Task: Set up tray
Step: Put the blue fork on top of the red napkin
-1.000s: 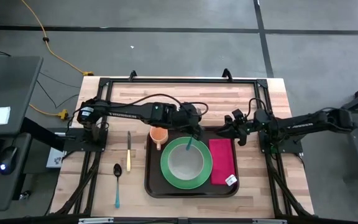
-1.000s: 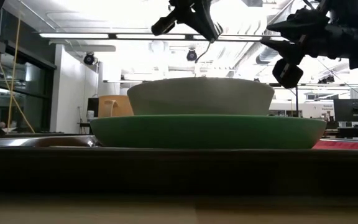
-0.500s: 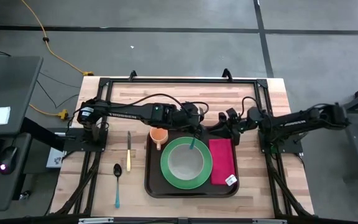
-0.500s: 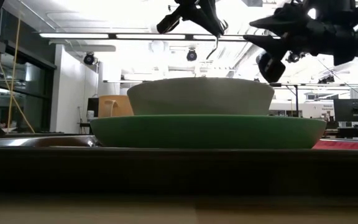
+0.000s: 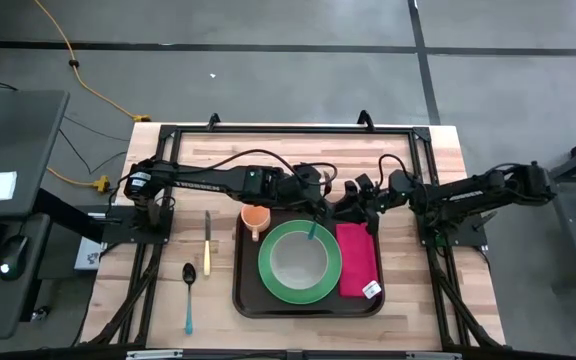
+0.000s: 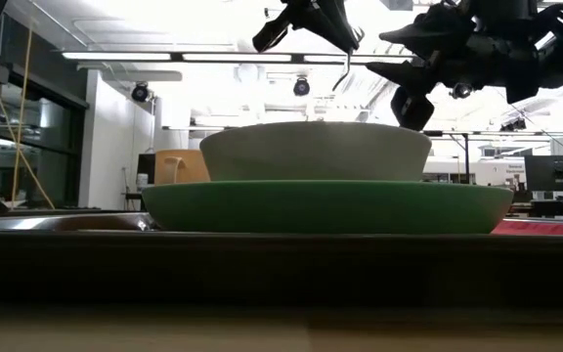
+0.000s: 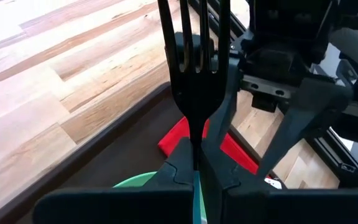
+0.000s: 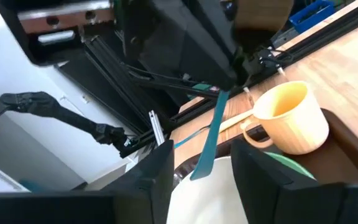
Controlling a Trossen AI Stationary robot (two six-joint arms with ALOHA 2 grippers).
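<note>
The dark-brown tray lies on the wooden table with a green plate, a pale bowl on it, an orange cup and a red napkin. Above the tray's far edge my left gripper is shut on a fork with dark tines and a teal handle. My right gripper stands open just to the right of it. In the right wrist view its fingers stand either side of the handle's free end, apart from it. My left gripper pinches the fork between its two fingers at the neck, where the dark metal meets the teal handle. The tines point up from the fingers back toward my left wrist. The handle slants down behind the fingers, clear above the plate's far rim.
A knife and a spoon lie on the table left of the tray. A black frame runs round the table's far part. The table's near right corner is bare wood.
My right gripper has moved toward the table's left, closing in on my left gripper and the fork. The fork has stayed lifted over the tray's far edge.
</note>
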